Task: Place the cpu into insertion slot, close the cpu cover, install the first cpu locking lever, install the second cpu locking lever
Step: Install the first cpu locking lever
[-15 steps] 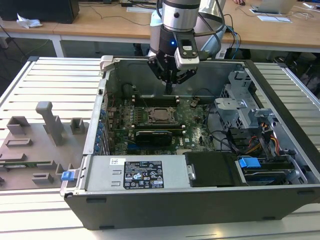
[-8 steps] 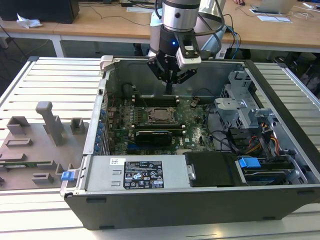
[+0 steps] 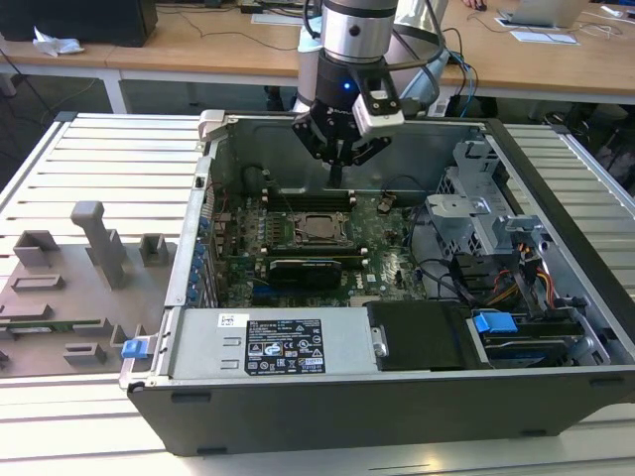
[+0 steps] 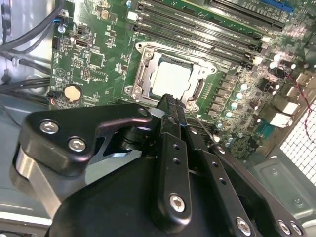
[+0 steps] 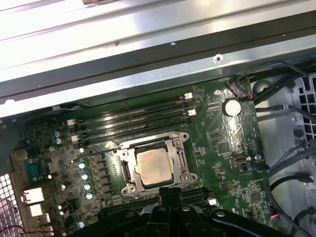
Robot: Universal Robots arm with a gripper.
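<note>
The arm (image 3: 352,30) is a round silver tube with a black end and a tiny blue light (image 3: 345,87). The gripper (image 4: 170,101) is black, with thin fingers (image 4: 173,148) and shiny silver screws (image 4: 49,127). A white block (image 3: 378,111) sits on it.

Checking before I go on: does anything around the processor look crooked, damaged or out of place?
Nothing stands out. The cpu lies flat and square inside the cpu cover, whose frame sits down around it; the gripper hangs above them.
</note>
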